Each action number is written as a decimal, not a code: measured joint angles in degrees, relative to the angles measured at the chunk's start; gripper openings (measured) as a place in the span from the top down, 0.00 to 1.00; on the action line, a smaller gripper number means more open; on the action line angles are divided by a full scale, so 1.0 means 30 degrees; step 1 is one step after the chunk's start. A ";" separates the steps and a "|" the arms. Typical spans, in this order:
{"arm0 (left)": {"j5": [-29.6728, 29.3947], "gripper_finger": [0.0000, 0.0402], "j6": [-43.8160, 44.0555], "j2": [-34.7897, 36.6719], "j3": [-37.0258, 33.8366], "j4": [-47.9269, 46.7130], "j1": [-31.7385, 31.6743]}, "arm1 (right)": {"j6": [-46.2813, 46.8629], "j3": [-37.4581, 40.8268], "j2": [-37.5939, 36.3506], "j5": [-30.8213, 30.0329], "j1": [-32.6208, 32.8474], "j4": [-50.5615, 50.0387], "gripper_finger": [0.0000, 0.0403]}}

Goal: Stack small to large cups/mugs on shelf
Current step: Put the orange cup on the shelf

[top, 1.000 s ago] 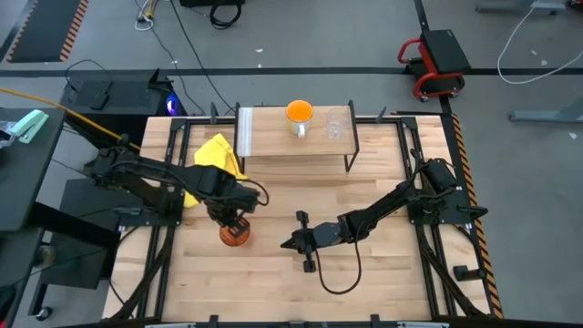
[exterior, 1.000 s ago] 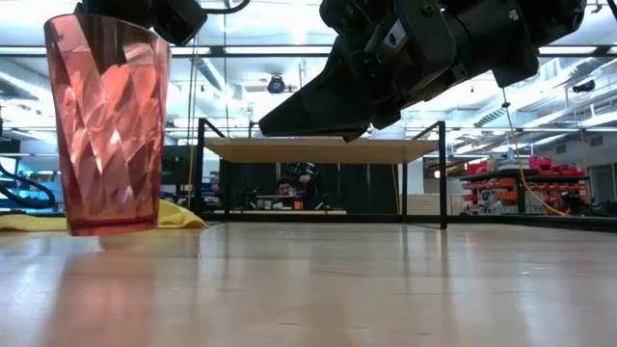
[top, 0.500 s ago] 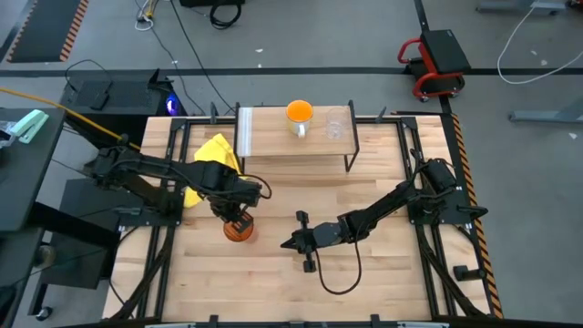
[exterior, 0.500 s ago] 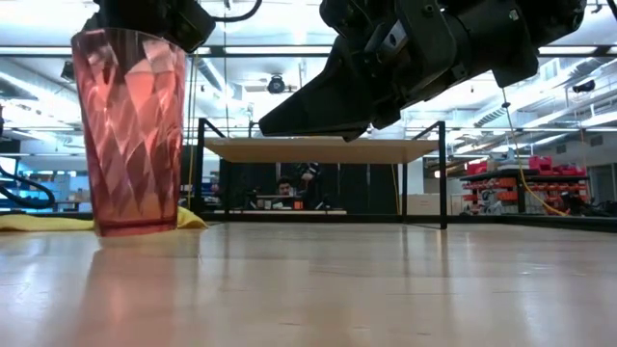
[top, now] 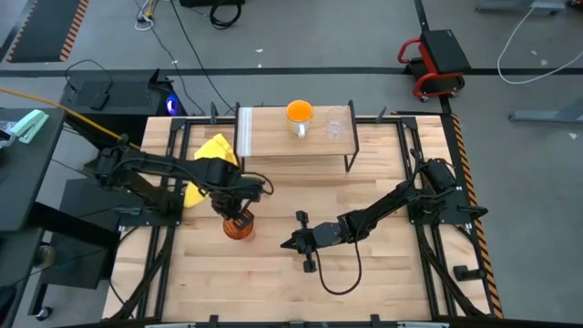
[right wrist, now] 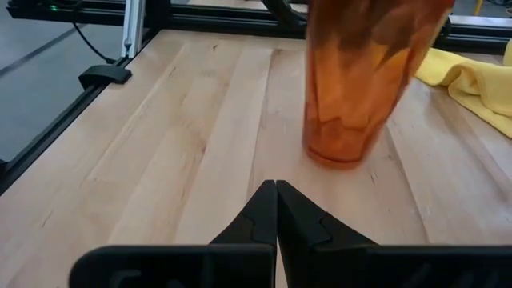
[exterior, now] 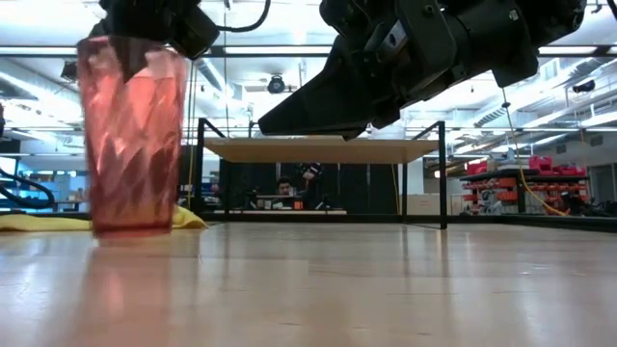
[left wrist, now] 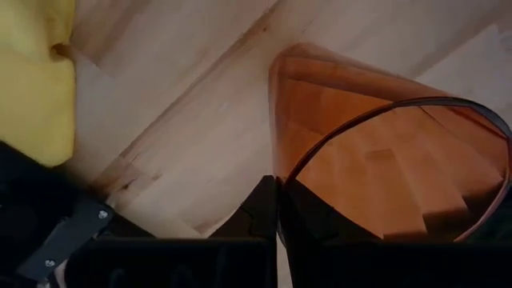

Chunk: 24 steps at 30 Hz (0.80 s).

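We saw left gripper (top: 239, 217) clenched on rim of ribbed tumbler (top: 238, 228), one finger (left wrist: 308, 228) inside the wall, other outside. Tumbler held upright just above tabletop (top: 364, 282), front-left area, near yellow cloth (top: 215, 157); low view showed its base (exterior: 131, 227) just off wood.

Right gripper (top: 290, 244) hung low over table centre, fingers pressed together, holding nothing, pointed toward tumbler, well apart.

Orange mug (top: 299, 114) w/ white handle & clear cup (top: 335, 126) stood side by side on shelf (top: 273, 141) at back.
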<state>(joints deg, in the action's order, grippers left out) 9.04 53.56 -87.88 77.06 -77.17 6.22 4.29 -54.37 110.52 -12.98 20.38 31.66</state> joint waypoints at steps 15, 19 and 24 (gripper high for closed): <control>-0.2445 0.97 -0.2200 -0.1221 0.8075 -0.4375 -0.2752 | -0.0015 0.0000 0.0000 0.0074 0.0015 -0.1119 0.98; -0.2598 0.97 -0.4325 -0.2133 1.0587 -0.4311 -0.4182 | -0.0066 -0.0007 0.0000 0.0142 0.0005 -0.1560 0.98; -0.2586 0.97 -0.6275 -0.3494 1.3629 -0.4299 -0.6375 | -0.0407 0.0000 -0.0234 0.0173 0.0000 -0.2281 0.98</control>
<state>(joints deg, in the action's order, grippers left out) 1.28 34.73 -98.36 117.95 -90.06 -12.91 3.07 -54.37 109.82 -12.47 20.38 24.82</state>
